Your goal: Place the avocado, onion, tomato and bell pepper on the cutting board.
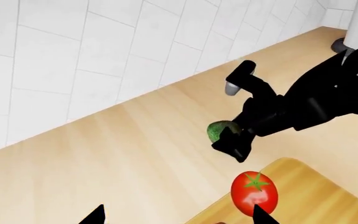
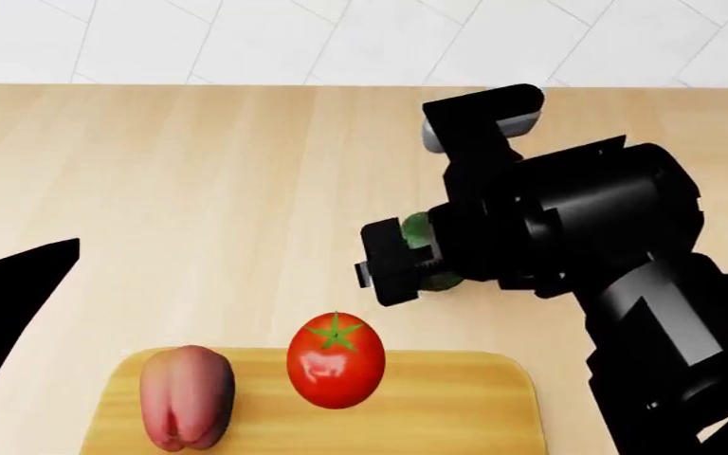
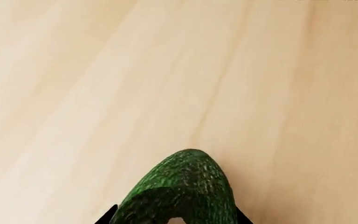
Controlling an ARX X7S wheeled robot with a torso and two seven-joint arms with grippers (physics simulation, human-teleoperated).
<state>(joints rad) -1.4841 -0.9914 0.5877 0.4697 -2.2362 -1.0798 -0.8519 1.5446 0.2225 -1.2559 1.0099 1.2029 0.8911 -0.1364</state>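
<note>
The cutting board (image 2: 465, 403) lies at the near edge of the counter in the head view, with the onion on its left part and the tomato (image 2: 335, 360) near its middle. The tomato (image 1: 254, 193) and the board (image 1: 319, 196) also show in the left wrist view. My right gripper (image 2: 412, 258) is shut on the avocado (image 2: 419, 235), just behind the board; the avocado fills the space between the jaws in the right wrist view (image 3: 182, 191) and shows in the left wrist view (image 1: 219, 130). My left gripper (image 1: 177, 215) is open and empty. The bell pepper is out of view.
The pale wooden countertop (image 2: 212, 190) runs back to a white tiled wall (image 2: 338, 38). My left arm (image 2: 4, 313) shows as a dark shape at the left edge. A white object with a dark base (image 1: 353, 37) stands far off along the counter.
</note>
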